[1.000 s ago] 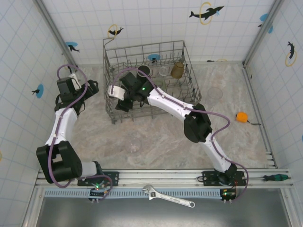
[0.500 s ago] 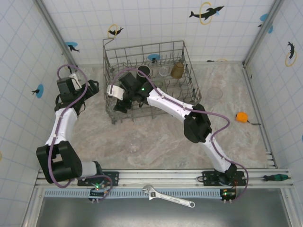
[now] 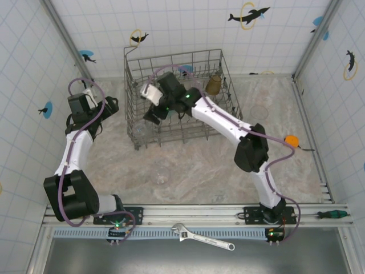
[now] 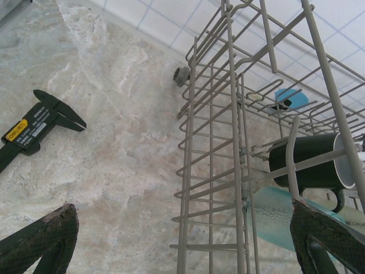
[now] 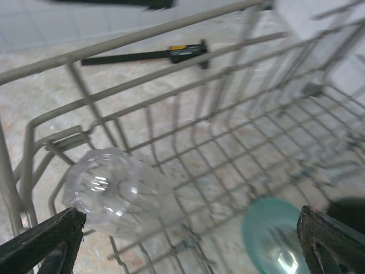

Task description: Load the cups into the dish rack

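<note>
Grey wire dish rack [image 3: 171,54] holds black mug [image 4: 311,168], teal cup [image 5: 274,245], amber tumbler [image 3: 214,84], toppled clear glass [image 5: 114,191].

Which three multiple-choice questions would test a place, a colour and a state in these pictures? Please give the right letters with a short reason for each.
1. Where is the black mug?
A. in the dish rack
B. beside that rack
C. hanging on the wall

2. What colour is the small round object on the table, right of the rack?
A. blue
B. orange
C. white

3. How is the right end effector?
A. open and empty
B. shut on a glass
C. shut on the mug

Answers:
1 A, the rack's wires surround it in the left wrist view.
2 B, it looks orange from above.
3 A, it gapes wide with nothing inside.
</note>
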Available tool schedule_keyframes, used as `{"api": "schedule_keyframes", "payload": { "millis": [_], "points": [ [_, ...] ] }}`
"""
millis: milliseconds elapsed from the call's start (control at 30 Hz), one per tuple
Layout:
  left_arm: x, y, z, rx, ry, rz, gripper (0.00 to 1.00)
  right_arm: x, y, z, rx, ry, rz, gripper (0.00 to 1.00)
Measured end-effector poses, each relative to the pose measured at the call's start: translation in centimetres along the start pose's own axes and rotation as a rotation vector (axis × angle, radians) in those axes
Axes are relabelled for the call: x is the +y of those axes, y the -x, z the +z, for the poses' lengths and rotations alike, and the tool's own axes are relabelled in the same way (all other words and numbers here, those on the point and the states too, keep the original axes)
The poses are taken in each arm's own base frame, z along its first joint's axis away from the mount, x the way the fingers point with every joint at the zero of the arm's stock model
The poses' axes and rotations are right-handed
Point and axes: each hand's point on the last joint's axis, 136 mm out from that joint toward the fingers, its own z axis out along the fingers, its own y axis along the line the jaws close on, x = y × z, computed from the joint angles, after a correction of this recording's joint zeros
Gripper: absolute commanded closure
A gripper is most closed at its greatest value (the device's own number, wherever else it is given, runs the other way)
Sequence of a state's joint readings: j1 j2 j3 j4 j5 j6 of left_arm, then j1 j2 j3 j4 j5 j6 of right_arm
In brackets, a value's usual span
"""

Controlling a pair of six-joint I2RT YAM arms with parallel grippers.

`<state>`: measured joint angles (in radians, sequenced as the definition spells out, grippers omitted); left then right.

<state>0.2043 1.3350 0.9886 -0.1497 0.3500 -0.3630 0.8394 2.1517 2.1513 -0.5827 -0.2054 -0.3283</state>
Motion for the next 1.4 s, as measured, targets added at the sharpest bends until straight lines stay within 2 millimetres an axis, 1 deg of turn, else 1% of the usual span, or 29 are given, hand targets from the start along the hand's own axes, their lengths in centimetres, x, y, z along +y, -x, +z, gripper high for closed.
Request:
{"api": "schedule_keyframes", "payload": {
  "millis": [133, 200, 267, 300, 367, 400, 433, 533, 600, 700, 800, 900, 967, 1067, 1133, 1233, 1367, 1400],
  "points": [
    [0.0, 0.0, 0.0, -0.001, 0.003, 0.000, 0.03, -4.9, 0.2, -5.9, -0.045, -0.116, 0.147, 0.00],
    [0.1, 0.0, 0.0, -0.002, 0.005, 0.000, 0.03, -7.4, -0.4, -9.1, -0.062, -0.187, 0.225, 0.00],
    [0.1, 0.0, 0.0, -0.003, 0.008, 0.000, 0.03, -9.9, -1.7, -12.2, -0.064, -0.271, 0.303, 0.00],
    [0.2, 0.1, 0.0, -0.004, 0.011, 0.000, 0.03, -11.3, -2.6, -13.8, -0.063, -0.321, 0.345, 0.00],
    [0.2, 0.1, 0.0, -0.005, 0.014, 0.000, 0.03, -13.3, -4.6, -16.4, -0.052, -0.403, 0.418, 0.00],
    [0.3, 0.1, 0.0, -0.006, 0.017, -0.001, 0.03, -14.2, -6.0, -17.6, -0.040, -0.444, 0.460, 0.00],
    [0.3, 0.1, 0.0, -0.006, 0.018, -0.001, 0.03, -14.9, -7.2, -18.5, -0.028, -0.478, 0.493, 0.00],
    [0.3, 0.2, 0.0, -0.008, 0.022, -0.003, 0.03, -16.6, -11.8, -20.9, 0.023, -0.571, 0.601, 0.02],
    [0.2, 0.5, -0.2, -0.009, 0.025, -0.003, 0.03, -17.5, -15.5, -22.2, 0.069, -0.629, 0.680, 0.06],
    [-0.3, 1.5, -0.6, -0.026, 0.019, 0.001, 0.03, -18.6, -20.3, -23.4, 0.136, -0.692, 0.777, 0.17],
    [-1.1, 2.7, -1.3, -0.057, 0.005, 0.006, 0.03, -19.0, -24.6, -24.0, 0.195, -0.722, 0.867, 0.27],
    [-1.7, 3.3, -2.3, -0.080, -0.009, 0.003, 0.03, -19.1, -27.7, -24.6, 0.233, -0.742, 0.935, 0.32],
    [-2.1, 3.6, -2.9, -0.093, -0.018, -0.001, 0.03, -19.1, -28.9, -24.9, 0.248, -0.749, 0.964, 0.37],
    [-2.8, 3.9, -3.7, -0.108, -0.037, -0.010, 0.03, -19.2, -29.6, -25.1, 0.252, -0.752, 0.985, 0.45],
    [-3.3, 4.0, -4.1, -0.113, -0.054, -0.018, 0.03, -19.3, -30.0, -24.8, 0.258, -0.743, 1.000, 0.46],
    [-3.8, 4.1, -4.5, -0.113, -0.079, -0.033, 0.03, -19.3, -31.5, -23.6, 0.294, -0.717, 1.023, 0.50],
    [-4.4, 4.1, -4.6, -0.106, -0.107, -0.055, 0.03, -19.1, -33.9, -21.4, 0.362, -0.679, 1.055, 0.52],
    [-4.5, 4.1, -4.7, -0.103, -0.116, -0.060, 0.03, -19.0, -34.5, -20.9, 0.381, -0.668, 1.064, 0.54]
  ]
}}
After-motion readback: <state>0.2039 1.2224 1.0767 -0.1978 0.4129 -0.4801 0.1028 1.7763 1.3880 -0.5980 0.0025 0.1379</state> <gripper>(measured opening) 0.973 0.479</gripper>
